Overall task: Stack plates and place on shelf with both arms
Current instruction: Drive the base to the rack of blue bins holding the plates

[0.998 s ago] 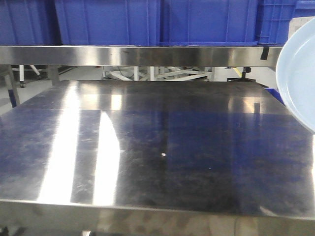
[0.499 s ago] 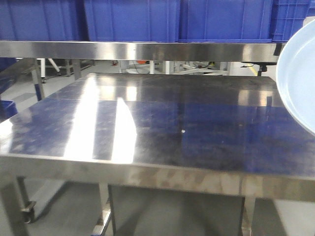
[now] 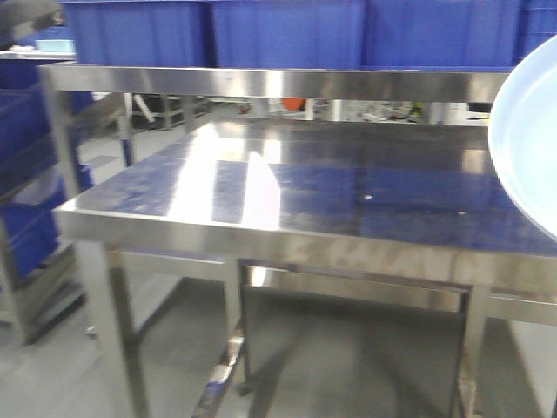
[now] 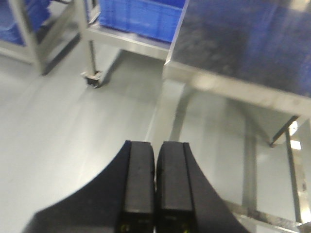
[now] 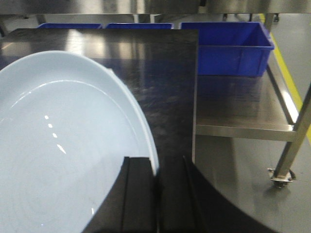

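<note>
Right claw pinches the plate at its three o'clock rim, over the table; left claw pressed together, empty.

A dark, reflective steel desk fills the middle of the front view, with glare streaking its left half. Blue plastic crates line the top edge above grey floor. In the right wrist view, another blue crate sits upper right beside a yellow floor line, with a caster lower right.
</note>
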